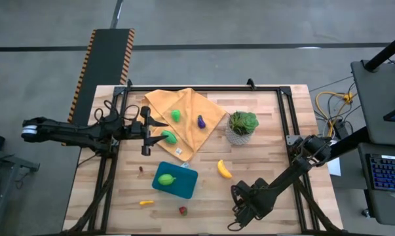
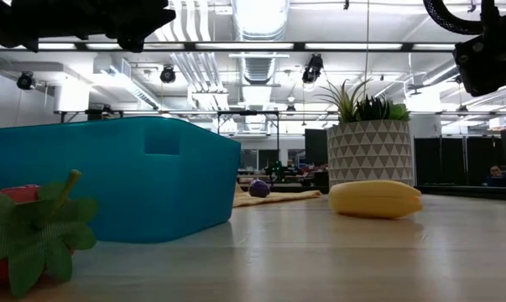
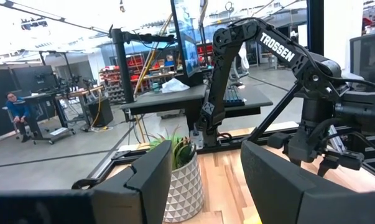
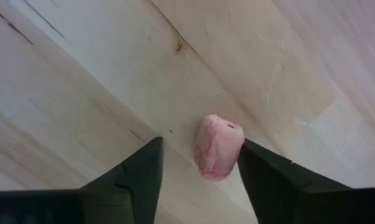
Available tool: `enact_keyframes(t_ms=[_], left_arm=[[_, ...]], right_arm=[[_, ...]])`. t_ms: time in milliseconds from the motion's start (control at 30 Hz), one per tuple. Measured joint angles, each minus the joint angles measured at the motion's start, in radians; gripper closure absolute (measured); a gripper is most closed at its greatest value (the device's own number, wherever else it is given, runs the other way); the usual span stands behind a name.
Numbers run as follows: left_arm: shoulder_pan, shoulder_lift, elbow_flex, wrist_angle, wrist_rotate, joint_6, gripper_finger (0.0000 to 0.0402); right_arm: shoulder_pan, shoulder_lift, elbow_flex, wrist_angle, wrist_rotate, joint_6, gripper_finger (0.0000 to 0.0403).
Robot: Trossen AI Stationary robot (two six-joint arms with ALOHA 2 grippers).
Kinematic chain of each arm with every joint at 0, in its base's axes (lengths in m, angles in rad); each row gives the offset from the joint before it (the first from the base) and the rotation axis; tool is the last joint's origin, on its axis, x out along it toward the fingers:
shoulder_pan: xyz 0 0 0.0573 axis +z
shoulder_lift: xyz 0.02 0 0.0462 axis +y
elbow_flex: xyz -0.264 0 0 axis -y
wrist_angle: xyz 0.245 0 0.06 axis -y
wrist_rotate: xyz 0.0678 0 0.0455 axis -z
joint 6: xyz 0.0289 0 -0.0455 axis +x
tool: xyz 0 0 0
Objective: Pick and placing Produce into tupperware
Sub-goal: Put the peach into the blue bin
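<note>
Fingers of the left gripper (image 1: 145, 131) stood apart and empty, hovering over the near edge of the orange cloth (image 1: 197, 128) just beside a green piece (image 1: 169, 137); that arm looked to be waiting. On the cloth lay that green piece, a second green one (image 1: 176, 115) farther back and a small purple eggplant (image 1: 201, 121), none of them yet moved. Toward the front of the surface (image 1: 276, 151) sat the teal tupperware (image 1: 175, 180) with one yellow-green fruit (image 1: 166, 179) inside, the only produce packed so far as the pictures showed. Loose around it were a small dark bit (image 1: 142, 169), an orange-yellow piece (image 1: 146, 202) and a red piece (image 1: 182, 210). A yellow banana (image 1: 224, 169) lay to its right, in front of the potted plant (image 1: 242, 126). Farther right, the right gripper (image 4: 199, 158) was low over the bare wood at the front, its fingers apart on either side of a pink piece (image 4: 217, 147), one touching or nearly touching it, not yet clamped. By that count the job seemed early: one item in, roughly eight left, the pink one apparently next.
</note>
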Motion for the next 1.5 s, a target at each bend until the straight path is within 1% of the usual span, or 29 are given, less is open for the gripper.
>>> enact_keyframes(t_ms=[567, 667, 767, 833, 967, 1233, 1333, 1400, 1500], left_arm=[[0.000, 0.036, 0.008, 0.000, 0.000, 0.001, 0.0223], [0.000, 0.040, 0.009, 0.000, 0.000, 0.001, 0.0223], [0.000, 0.040, 0.009, 0.000, 0.000, 0.001, 0.0223], [0.000, 0.040, 0.009, 0.000, 0.000, 0.001, 0.0223], [0.000, 0.037, 0.010, 0.001, 0.000, 0.001, 0.0223], [0.000, 0.039, 0.011, 0.000, 0.000, 0.001, 0.0223], [0.000, 0.036, 0.011, 0.002, 0.000, 0.001, 0.0223], [0.000, 0.035, 0.011, 0.002, 0.000, 0.000, 0.0223], [0.000, 0.032, 0.011, 0.004, 0.000, 0.000, 0.0223]], right_arm=[[0.000, 0.000, -0.001, 0.000, -0.001, -0.018, 0.0336], [0.000, -0.005, -0.001, 0.001, -0.001, -0.023, 0.0351], [-0.002, -0.009, 0.013, 0.000, 0.011, -0.026, 0.0356], [-0.004, -0.012, 0.031, 0.001, 0.051, -0.040, 0.0354], [-0.009, -0.012, 0.071, 0.002, 0.172, -0.088, 0.0354], [-0.040, -0.022, 0.140, 0.014, 0.478, -0.240, 0.0354], [-0.052, -0.034, 0.150, 0.044, 0.600, -0.297, 0.0354], [-0.060, -0.044, 0.149, 0.087, 0.662, -0.334, 0.0354], [-0.073, -0.055, 0.145, 0.162, 0.705, -0.418, 0.0355]])
